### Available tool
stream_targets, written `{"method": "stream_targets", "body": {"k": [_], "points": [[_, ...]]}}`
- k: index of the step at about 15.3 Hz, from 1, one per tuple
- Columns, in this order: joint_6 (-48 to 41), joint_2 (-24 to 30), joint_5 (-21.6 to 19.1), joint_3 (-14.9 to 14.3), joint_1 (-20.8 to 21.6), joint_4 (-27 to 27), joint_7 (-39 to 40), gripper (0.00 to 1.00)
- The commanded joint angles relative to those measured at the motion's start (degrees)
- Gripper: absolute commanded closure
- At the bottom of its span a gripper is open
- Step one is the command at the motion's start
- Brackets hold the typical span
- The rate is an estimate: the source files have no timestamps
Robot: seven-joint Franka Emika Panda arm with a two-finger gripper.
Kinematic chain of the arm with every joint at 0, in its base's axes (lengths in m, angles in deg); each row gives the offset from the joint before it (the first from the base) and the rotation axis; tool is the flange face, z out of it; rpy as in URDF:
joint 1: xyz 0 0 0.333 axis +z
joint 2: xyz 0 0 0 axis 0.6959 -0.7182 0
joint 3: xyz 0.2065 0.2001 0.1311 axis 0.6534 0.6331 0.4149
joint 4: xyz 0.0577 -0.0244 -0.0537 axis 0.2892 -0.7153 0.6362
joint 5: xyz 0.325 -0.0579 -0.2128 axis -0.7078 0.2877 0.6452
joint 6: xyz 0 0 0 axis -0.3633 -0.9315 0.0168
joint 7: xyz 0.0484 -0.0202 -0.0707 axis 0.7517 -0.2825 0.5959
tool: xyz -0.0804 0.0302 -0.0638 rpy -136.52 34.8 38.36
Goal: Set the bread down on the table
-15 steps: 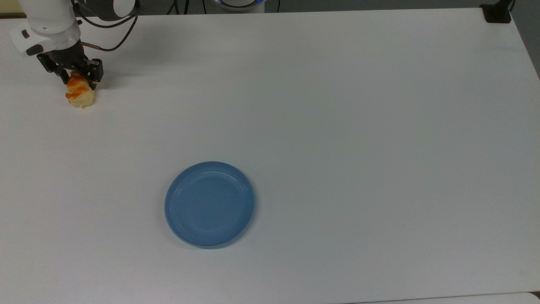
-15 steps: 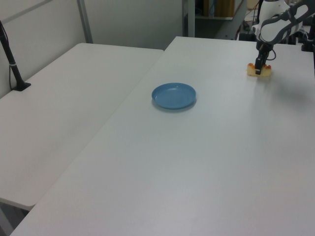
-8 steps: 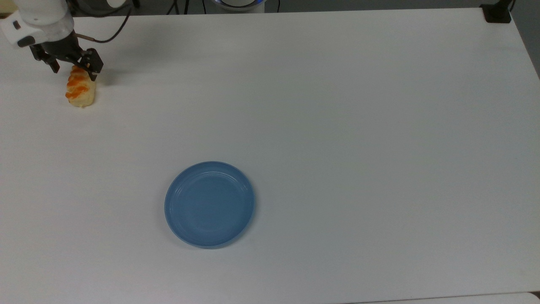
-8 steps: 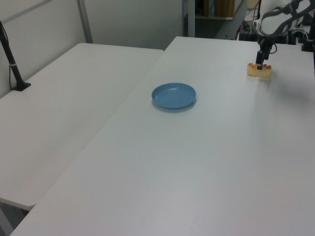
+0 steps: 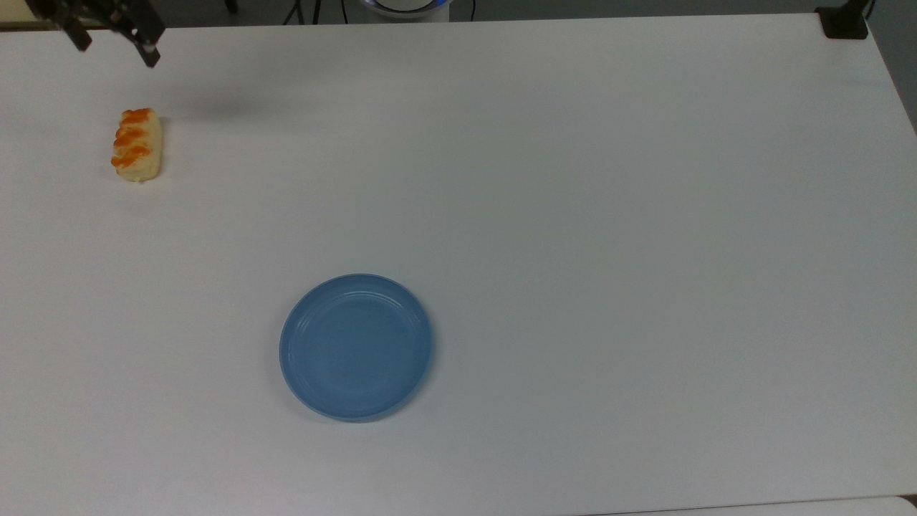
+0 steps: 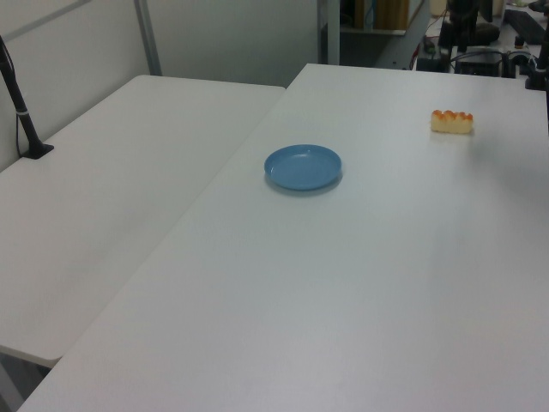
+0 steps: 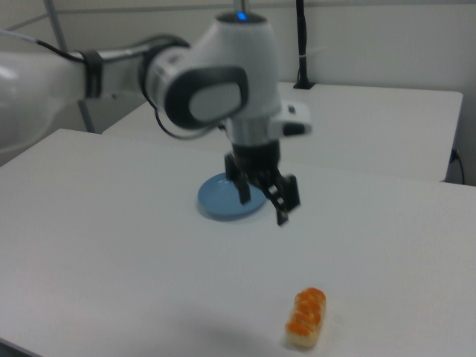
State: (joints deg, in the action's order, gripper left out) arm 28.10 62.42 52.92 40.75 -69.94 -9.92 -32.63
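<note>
While the arm is hanging in the air with nothing in it, the bread [image 5: 136, 145] is lying flat on the counter [image 5: 573, 179], close to the far left corner as the top view shows it, glazed side up and lengthwise along the top view's left edge. Above it, by the top view's far edge, the gripper [image 5: 111, 32] is hovering well clear of the bun, its two fingers spread apart and empty; the right view shows the same gripper [image 7: 264, 197] raised above the surface with the bread [image 7: 306, 318] lying apart from it, nearer the right view's bottom edge.

Moving rightward across the counter, the blue plate [image 5: 356, 347] is sitting empty toward the near edge in the top view, well apart from the bread. Beyond it the counter is running bare to the right edge, with a black mount [image 5: 845, 21] clamped at the far right corner.

To my eye the job is looking done: the bread is resting on the counter, not on the plate. What could still go wrong is small. The bun is sitting near the corner, so a low sweep of the arm could nudge it toward the edge; a descent straight down could knock or squash it.
</note>
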Motion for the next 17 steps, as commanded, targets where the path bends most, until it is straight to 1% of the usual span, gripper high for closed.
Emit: {"method": "stream_targets", "body": {"k": [1,3,5,7,8,9,10,11,12,17], "points": [[-4.67,4.72,-0.62,-0.69,7.18,1.2,-12.2,0.0],[-6.16,6.22,-0.62,-1.83,11.58,1.2,-15.64,0.0],[-7.22,7.19,-0.18,-2.28,15.98,1.28,-15.83,0.0],[-7.31,7.89,-0.18,-3.5,19.58,2.24,-15.39,0.0],[-7.31,7.98,-0.18,-4.64,22.04,2.42,-14.96,0.0],[-7.22,7.98,0.09,-5.52,24.58,2.43,-13.73,0.0],[-7.13,7.64,1.04,-5.7,26.7,2.43,-11.37,0.0],[-7.05,7.2,2.01,-5.62,27.85,2.43,-9.52,0.0],[-6.7,6.84,2.11,-5.36,28.21,2.34,-8.98,0.0],[-5.82,5.52,2.37,-4.3,28.74,2.43,-8.89,0.0]]}}
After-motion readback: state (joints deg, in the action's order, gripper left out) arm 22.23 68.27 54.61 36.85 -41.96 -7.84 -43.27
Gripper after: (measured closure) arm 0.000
